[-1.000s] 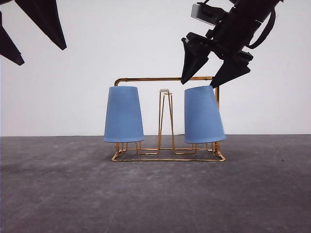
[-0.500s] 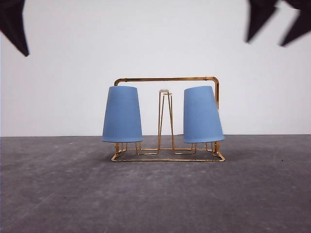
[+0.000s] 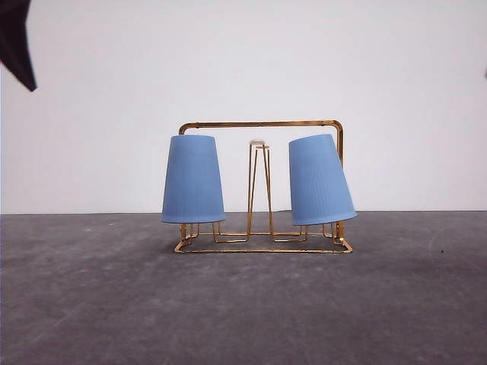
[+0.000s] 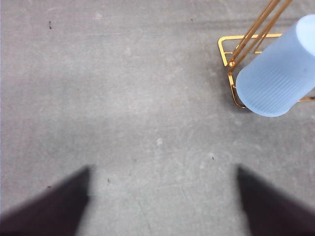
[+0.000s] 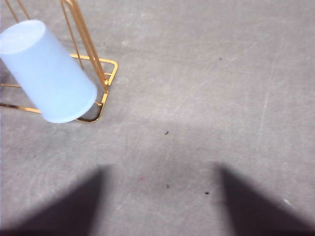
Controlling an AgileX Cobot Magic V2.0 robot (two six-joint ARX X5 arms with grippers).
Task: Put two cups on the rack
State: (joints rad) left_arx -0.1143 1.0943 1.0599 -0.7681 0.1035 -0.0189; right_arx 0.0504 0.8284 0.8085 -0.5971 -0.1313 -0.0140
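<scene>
The gold wire rack (image 3: 259,124) stands mid-table. Two light blue cups hang upside down on its outer prongs: the left cup (image 3: 193,180) upright, the right cup (image 3: 319,181) leaning to the left. The middle prongs (image 3: 259,144) are bare. In the left wrist view my left gripper (image 4: 162,206) is open above bare table, with the left cup (image 4: 278,73) and a rack corner (image 4: 226,46) off to one side. My right gripper (image 5: 160,206) is also open and holds nothing, apart from the right cup (image 5: 49,78) and the rack base (image 5: 109,66).
Grey table surface (image 3: 243,312) spreads in front of and to both sides of the rack. A plain white wall (image 3: 243,61) stands behind it. A dark fingertip of the left arm (image 3: 17,38) shows in the front view's upper left corner.
The right gripper rose from just above the right cup and left the front view. The left gripper drew to the left. The right cup now leans a little more.
</scene>
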